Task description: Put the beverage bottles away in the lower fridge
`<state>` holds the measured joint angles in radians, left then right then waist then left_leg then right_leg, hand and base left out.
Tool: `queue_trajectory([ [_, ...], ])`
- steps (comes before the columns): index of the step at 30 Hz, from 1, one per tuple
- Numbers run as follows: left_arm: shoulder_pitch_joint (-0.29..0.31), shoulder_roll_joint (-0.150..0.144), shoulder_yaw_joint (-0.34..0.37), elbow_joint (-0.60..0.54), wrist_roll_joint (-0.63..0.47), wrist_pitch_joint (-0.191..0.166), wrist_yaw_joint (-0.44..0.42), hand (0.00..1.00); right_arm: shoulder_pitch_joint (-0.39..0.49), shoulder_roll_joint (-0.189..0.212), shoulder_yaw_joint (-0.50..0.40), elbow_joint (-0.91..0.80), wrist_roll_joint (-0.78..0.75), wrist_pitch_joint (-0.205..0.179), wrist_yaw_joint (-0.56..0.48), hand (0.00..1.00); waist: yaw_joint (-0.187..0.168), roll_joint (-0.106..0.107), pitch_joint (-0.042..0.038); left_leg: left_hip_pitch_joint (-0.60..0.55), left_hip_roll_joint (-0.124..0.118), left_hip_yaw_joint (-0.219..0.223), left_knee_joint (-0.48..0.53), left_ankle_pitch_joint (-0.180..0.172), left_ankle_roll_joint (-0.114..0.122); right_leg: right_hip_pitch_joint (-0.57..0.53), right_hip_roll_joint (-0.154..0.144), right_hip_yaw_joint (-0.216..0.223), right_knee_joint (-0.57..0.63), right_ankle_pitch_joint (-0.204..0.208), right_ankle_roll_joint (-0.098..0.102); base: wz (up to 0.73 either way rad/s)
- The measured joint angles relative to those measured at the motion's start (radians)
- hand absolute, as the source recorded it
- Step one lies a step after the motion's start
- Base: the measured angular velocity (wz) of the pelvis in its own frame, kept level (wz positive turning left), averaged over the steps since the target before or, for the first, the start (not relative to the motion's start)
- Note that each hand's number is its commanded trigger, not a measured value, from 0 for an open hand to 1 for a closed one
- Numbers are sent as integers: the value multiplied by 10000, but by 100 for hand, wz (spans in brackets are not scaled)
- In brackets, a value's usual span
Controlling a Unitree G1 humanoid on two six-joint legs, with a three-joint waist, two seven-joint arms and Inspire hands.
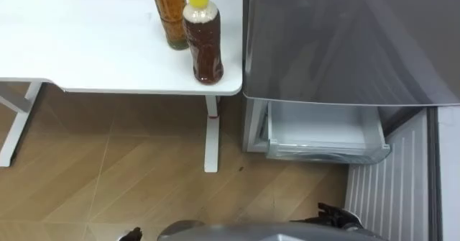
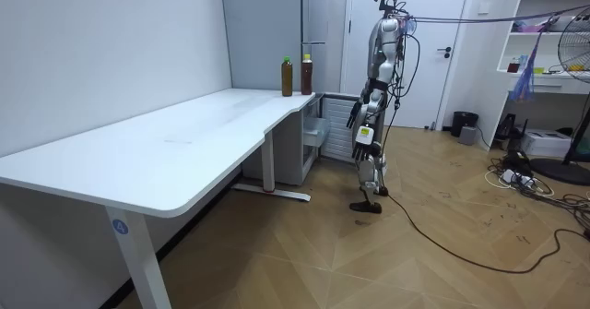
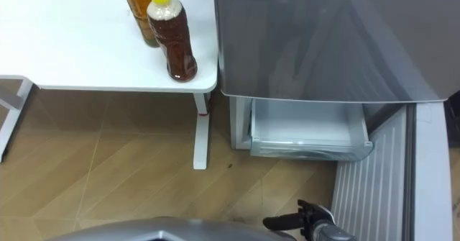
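two bottles (image 1: 203, 43) stand on the table (image 1: 86, 47) (fridge drawer (image 1: 323, 129) open); each robot hand (image 2: 363, 146): open and empty.

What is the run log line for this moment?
drinks: two bottles on table | lower fridge drawer: open | robot: facing fridge, nothing picked

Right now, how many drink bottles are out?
2. Both stand on the white table's corner beside the fridge: a yellow-capped bottle near the edge, a second bottle just behind it. None shows in the open lower drawer, though its back is hidden.
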<state>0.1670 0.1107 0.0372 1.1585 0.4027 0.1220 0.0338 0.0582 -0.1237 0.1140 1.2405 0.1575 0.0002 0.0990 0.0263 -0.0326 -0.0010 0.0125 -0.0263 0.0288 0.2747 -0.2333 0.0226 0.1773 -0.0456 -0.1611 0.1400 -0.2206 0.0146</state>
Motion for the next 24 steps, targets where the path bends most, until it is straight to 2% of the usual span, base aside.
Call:
queue_trajectory([
  [3, 59, 1, -3, 1, 26, -1, -67, 0, 83, -4, -53, 6, 0, -30, 68, 0, -13, 12, 16, 6, -2, -2, 21, 0, 0, 66, -3, -11, 8, 1, 0, 0],
  [4, 65, 1, -3, 1, 39, -1, -77, 0, 109, -4, -84, -7, 1, -76, 105, 0, -12, -25, 71, 5, -2, 0, 22, 0, 1, 66, -4, -38, 13, 2, 0, 0],
  [6, 71, 2, -1, 0, 40, -1, -81, 0, 107, -6, -127, -49, -26, -130, 132, 0, -10, 6, 55, -11, 3, 4, 19, -2, 3, 36, -3, -48, 30, 2, 1, 0],
  [9, 67, 3, 3, -6, 41, -1, -79, 0, 131, -12, -203, -78, -74, -217, 127, 0, -10, 28, 77, -20, 24, 46, 18, -6, 8, -26, -3, -34, 97, 1, 1, -4],
  [10, 66, 3, 4, -7, 29, -1, -75, 0, 131, -8, -245, -76, -81, -218, 131, 0, -45, 88, 42, -16, 21, 40, 21, -6, 9, -19, -3, -33, 99, 1, 1, 0],
  [19, 254, 3, 9, -198, 32, 43, -69, 0, 196, -6, -283, -58, 131, -213, 146, 0, -215, 61, 56, -7, 19, 40, 100, -11, 16, -26, -5, -30, 79, -1, 4, 0],
  [24, 270, 3, 16, -228, 32, 149, -69, 0, 214, -6, -407, 112, 438, -194, 223, 0, -218, 41, 6, -27, 2, 43, 137, -10, 17, -16, -6, 58, -18, -1, 3, 0],
])
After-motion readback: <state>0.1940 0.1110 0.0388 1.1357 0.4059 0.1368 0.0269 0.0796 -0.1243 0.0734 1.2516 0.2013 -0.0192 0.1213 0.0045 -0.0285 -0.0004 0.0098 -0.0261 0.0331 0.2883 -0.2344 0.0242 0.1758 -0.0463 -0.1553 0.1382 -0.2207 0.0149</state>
